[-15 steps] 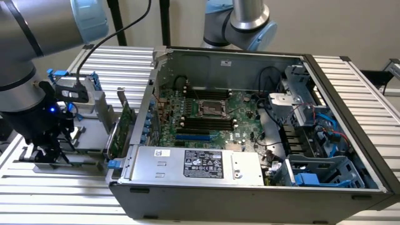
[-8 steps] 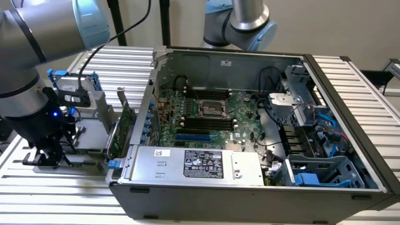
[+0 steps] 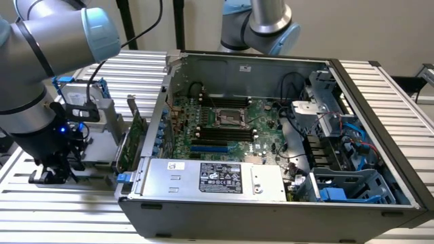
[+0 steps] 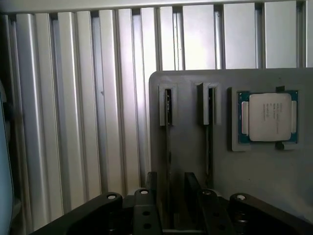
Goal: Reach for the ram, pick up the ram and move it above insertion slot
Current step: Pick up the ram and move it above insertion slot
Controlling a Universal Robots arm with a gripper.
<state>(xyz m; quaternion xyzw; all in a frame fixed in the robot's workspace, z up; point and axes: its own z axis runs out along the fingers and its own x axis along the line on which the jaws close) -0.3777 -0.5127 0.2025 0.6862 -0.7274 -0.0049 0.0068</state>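
Observation:
Seen edge-on in the wrist view, the ram [image 4: 167, 142] is a thin dark stick standing in a groove of a grey holder plate [image 4: 234, 181]. A second similar stick [image 4: 210, 137] stands in the neighbouring groove. My gripper [image 4: 172, 185] is open, with one dark finger on each side of the first stick and no contact that I can see. In the exterior view the gripper [image 3: 51, 175] hangs low at the exterior view's left, outside the open computer case [image 3: 379, 127]. The black memory slots [image 3: 224, 133] lie on the motherboard inside the case.
A processor chip [image 4: 268, 117] sits in a recess of the holder plate. An upright green expansion card [image 3: 135, 133] stands between my arm and the case wall. A grey power supply [image 3: 217, 178] fills the case front. A second arm [image 3: 268, 25] stands behind it.

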